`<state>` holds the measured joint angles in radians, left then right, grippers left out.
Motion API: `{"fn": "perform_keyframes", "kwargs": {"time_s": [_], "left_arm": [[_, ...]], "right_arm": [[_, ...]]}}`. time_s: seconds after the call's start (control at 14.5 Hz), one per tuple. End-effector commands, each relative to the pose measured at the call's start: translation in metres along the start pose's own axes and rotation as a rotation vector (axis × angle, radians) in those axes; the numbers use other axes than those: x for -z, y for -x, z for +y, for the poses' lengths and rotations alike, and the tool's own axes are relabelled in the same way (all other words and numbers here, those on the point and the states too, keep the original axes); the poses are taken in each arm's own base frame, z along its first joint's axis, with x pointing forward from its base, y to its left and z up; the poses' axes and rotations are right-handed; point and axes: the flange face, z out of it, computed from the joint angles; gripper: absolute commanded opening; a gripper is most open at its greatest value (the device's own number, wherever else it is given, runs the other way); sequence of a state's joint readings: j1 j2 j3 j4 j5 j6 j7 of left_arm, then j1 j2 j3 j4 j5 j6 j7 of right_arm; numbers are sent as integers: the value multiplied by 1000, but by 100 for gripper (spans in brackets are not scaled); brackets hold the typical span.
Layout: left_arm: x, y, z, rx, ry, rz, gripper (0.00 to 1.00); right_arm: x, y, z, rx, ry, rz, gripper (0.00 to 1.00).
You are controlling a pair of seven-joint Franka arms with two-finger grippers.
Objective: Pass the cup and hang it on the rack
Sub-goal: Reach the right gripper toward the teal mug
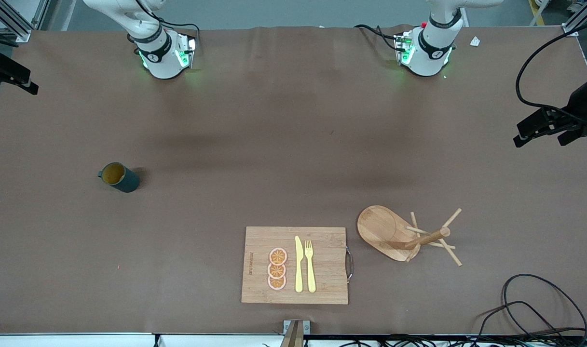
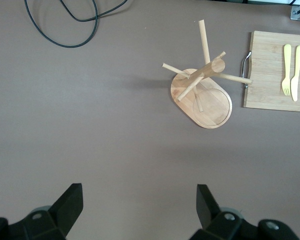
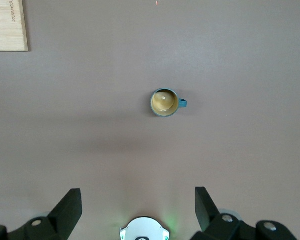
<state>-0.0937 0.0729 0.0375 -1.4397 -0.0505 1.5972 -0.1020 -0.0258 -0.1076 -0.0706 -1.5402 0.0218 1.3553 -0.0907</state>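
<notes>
The cup (image 1: 118, 177), dark teal with a tan inside, stands upright on the brown table toward the right arm's end, its handle pointing to that end. It shows from above in the right wrist view (image 3: 164, 102). The rack (image 1: 385, 231), a light wooden mug tree with an oval base, central post and thin pegs, stands toward the left arm's end, beside the cutting board. It shows in the left wrist view (image 2: 205, 100). My left gripper (image 2: 139, 200) is open and empty, high over bare table. My right gripper (image 3: 138, 200) is open and empty, high over bare table. Both grippers show in the front view.
A wooden cutting board (image 1: 322, 241) with a metal handle holds a yellow knife, a yellow fork and three orange slices, nearer the front camera than the cup. Black cables (image 1: 539, 308) lie at the table's corner near the rack. My black grippers are at both table ends.
</notes>
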Motion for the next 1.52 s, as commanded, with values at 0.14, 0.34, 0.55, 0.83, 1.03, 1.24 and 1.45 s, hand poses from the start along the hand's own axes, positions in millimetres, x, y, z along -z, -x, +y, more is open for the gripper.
{"fn": "perform_keyframes", "kwargs": {"time_s": [0.14,0.34,0.55,0.83,1.03,1.24,1.45], "left_arm": [[3,-3,1,-2,-7,10,100],[3,-3,2,-2,-5,9,100],[3,-4,2,0,-5,11,100],[3,-4,2,-2,-7,11,100],[4,-4,1,-2,-8,11,100],[4,-4,1,-2,-8,11,100],[4,-4,1,-2,-8,11,100]], "right_arm": [[1,8,-2,6,-9,3,100],[5,8,0,-1,-4,10,100],[-6,-2,1,-9,7,-12,100],[-82,-62,12,-18,8,-152,100],[-118,-97,18,-18,30,-171,100],[-166,-107,17,47,25,-147,100],[-217,-109,39,235,4,-106,100]]}}
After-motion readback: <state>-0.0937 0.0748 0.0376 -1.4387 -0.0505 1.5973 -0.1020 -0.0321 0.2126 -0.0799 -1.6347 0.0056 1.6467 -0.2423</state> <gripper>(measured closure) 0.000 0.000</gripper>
